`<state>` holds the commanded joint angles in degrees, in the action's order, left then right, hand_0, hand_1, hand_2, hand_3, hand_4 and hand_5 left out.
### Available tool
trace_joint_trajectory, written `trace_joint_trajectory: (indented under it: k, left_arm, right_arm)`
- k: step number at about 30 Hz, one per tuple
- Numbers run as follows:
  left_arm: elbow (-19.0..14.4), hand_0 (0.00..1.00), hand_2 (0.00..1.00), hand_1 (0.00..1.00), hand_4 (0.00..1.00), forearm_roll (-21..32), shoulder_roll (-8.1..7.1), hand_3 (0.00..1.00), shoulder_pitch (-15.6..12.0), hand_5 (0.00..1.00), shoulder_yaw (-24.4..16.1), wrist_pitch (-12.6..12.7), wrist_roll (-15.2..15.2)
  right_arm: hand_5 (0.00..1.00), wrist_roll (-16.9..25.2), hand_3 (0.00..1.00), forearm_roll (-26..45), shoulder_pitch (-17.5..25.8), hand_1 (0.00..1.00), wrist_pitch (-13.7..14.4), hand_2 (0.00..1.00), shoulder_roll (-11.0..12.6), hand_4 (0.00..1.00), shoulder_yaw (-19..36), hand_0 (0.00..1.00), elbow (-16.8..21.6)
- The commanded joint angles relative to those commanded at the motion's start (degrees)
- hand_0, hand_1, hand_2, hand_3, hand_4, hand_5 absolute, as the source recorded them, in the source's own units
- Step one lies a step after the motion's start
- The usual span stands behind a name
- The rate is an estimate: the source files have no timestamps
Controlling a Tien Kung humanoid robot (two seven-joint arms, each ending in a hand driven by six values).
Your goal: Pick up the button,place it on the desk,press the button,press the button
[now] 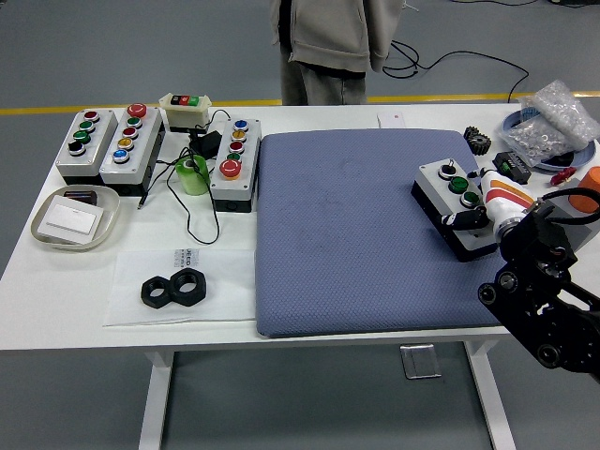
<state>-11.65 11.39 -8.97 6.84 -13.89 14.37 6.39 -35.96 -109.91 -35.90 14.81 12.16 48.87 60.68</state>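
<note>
One button box point(455, 208) sits on mat point(356, 234), right side. Right hand point(480, 211) over box, one finger point(461, 219) flat across its near end, others hard to tell. Step, likely: pushing box. Next: turn and slide box on mat. Left arm unseen.

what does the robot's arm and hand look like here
Only the right arm shows: black, blocky links with round silver bolt heads at the joints. Its wrist section is white with an orange stripe, and the right hand has dark fingers. The left arm is out of view.
</note>
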Motion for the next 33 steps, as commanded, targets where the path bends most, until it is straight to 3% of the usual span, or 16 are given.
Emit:
trace_joint_trajectory:
  k: [1, 6, 7, 12, 13, 23, 27, 29, 33]
  left_arm:
    - [0.0, 0.715, 0.878, 0.825, 0.643, 0.06, 0.01, 0.831, 0.0, 0.998, 0.03, 0.0, 0.02]
    - [0.0, 0.715, 0.878, 0.825, 0.643, -0.35, 0.04, 0.831, 0.0, 0.998, -0.21, 0.01, -0.13]
    - [0.0, 0.715, 0.879, 0.825, 0.643, -0.39, 0.04, 0.831, 0.0, 0.998, -0.22, 0.01, -0.14]
    - [0.02, 0.715, 0.879, 0.825, 0.643, -0.84, 0.07, 0.831, -0.16, 0.998, -0.54, 0.05, -0.23]
    - [0.02, 0.717, 0.878, 0.825, 0.645, -0.94, 0.07, 0.83, -0.2, 0.998, -0.61, 0.05, -0.23]
    - [0.07, 0.719, 0.878, 0.826, 0.645, -2.32, 0.2, 0.83, -0.66, 0.998, -1.62, 0.22, -0.61]
    - [0.1, 0.723, 0.878, 0.825, 0.645, -2.59, 0.23, 0.83, -0.85, 0.998, -1.83, 0.24, -0.7]
    - [0.1, 0.723, 0.878, 0.825, 0.645, -2.62, 0.27, 0.83, -0.94, 0.998, -1.86, 0.24, -0.74]
    - [0.12, 0.727, 0.877, 0.825, 0.644, -2.64, 0.28, 0.83, -0.93, 0.998, -1.87, 0.21, -0.76]
  right_arm:
    - [0.135, 0.0, 0.712, -0.07, 0.01, 0.426, 0.04, 0.513, 0.17, 0.899, -0.18, 0.439, 0.06]
    - [0.135, 0.95, 0.712, 0.83, -0.38, 0.426, -0.04, 0.513, 2.14, 0.899, -2.66, 0.439, 0.73]
    - [0.077, 1.07, 0.65, 0.94, -0.42, 0.381, -0.06, 0.473, 2.33, 0.829, -2.92, 0.371, 0.79]
    - [0.077, 2.99, 0.65, 1.38, -0.96, 0.381, 0.19, 0.473, 5.74, 0.829, -7.01, 0.371, 1.91]
    - [0.074, 3.31, 0.588, 1.6, -1.12, 0.354, 0.22, 0.435, 6.48, 0.821, -7.92, 0.333, 2.14]
    - [0.085, 7.26, 0.575, 2.62, -1.22, 0.346, 1.64, 0.426, 11.23, 0.818, -11.98, 0.322, 6.12]
    - [0.078, 10.23, 0.567, 4.35, -1.19, 0.343, 1.97, 0.419, 13.54, 0.815, -13.23, 0.318, 8.63]
    - [0.078, 13.94, 0.567, 6.45, -1.39, 0.343, 2.85, 0.419, 15.94, 0.815, -14.3, 0.318, 11.45]
    - [0.067, 20.35, 0.55, 7.66, -2.06, 0.339, 3.45, 0.409, 18.54, 0.821, -15.18, 0.305, 14.36]
